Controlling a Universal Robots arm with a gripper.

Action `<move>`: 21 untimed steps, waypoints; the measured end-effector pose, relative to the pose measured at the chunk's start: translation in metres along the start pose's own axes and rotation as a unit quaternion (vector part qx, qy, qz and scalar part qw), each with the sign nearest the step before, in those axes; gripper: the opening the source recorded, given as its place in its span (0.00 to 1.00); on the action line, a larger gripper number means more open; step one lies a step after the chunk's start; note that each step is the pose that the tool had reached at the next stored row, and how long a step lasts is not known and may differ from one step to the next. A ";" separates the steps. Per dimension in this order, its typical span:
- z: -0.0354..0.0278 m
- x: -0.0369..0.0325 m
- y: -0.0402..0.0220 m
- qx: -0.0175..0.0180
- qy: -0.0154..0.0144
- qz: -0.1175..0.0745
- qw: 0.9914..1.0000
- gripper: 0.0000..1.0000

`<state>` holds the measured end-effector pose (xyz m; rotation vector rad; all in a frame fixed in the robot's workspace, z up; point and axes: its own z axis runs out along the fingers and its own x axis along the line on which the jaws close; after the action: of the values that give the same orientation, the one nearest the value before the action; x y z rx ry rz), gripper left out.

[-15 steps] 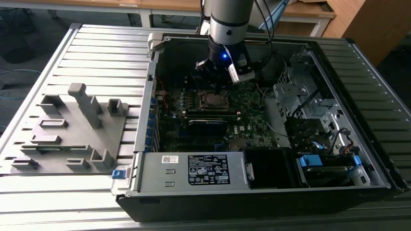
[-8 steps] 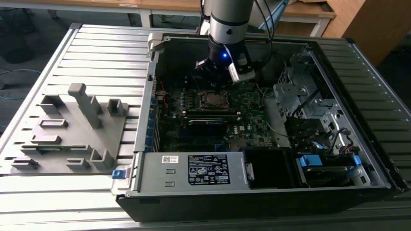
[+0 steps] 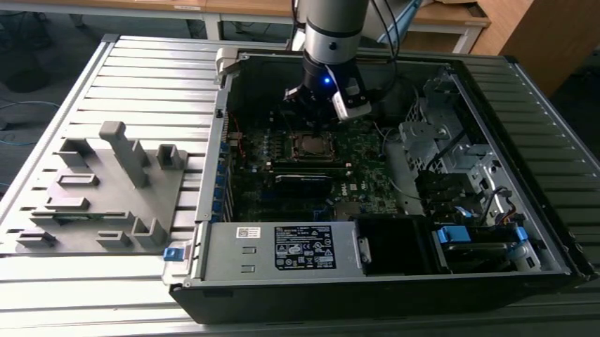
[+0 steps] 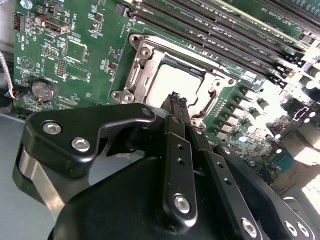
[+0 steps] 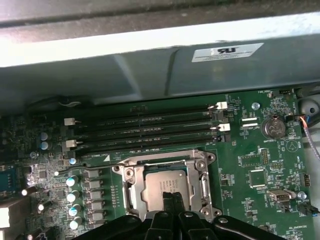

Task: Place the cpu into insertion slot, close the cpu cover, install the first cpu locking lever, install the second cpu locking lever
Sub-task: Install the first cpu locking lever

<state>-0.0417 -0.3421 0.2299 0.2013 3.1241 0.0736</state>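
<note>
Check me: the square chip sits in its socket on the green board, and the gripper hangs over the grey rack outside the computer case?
No. The cpu does sit in its socket on the green board, but the gripper hangs over that cpu inside the computer case, not over the grey rack, as the exterior view and the first wrist view show.

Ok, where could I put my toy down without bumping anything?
Free: the slatted table beyond the grey fixture, on the exterior view's left of the computer case, and the strip in front of the fixture. Crowded: inside the case, where the gripper sits close above the cpu on the motherboard.
</note>
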 end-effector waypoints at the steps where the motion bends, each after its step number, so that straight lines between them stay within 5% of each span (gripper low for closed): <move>1: 0.0000 0.0012 -0.0001 0.000 0.000 0.000 1.000 0.11; 21: -0.0018 0.0048 -0.0005 0.000 0.000 0.000 1.000 0.11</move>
<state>-0.0465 -0.3420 0.2317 0.2015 3.1240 0.0738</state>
